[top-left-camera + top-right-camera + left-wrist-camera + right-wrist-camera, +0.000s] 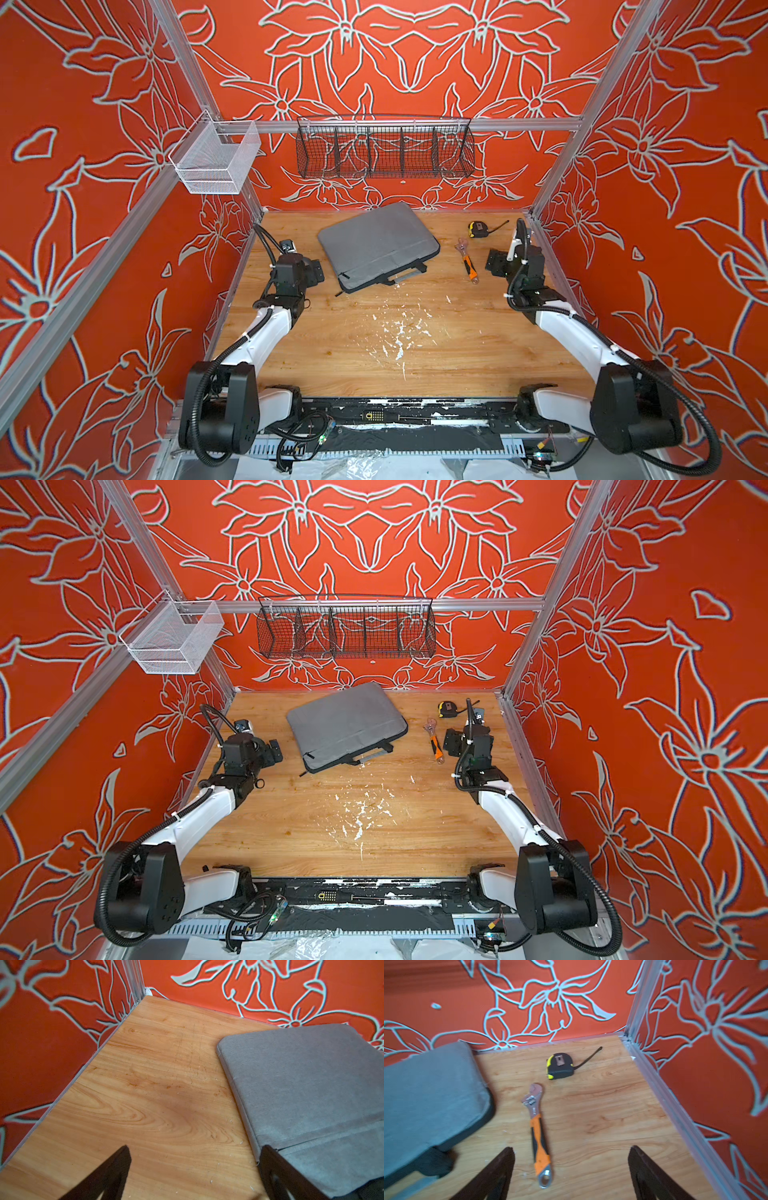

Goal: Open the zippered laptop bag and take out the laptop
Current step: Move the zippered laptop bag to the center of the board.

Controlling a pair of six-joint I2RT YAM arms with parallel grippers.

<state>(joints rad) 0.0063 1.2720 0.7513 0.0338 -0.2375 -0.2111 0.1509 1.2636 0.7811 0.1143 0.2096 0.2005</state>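
Your left pincer [195, 1147] and right pincer [571, 1148] gape empty, flanking the closed zippered laptop bag [376, 245], likely ready for its zipper.

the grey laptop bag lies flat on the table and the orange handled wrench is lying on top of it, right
Not quite. The grey laptop bag does lie flat on the table, but the orange handled wrench lies on the bare wood beside the bag, apart from it, not on top. The right wrist view shows the gap clearly.

Laptop bag [376, 245] flat on table [374, 353], rear centre; wrench [468, 266] right of it; tape measure [477, 229] behind wrench.
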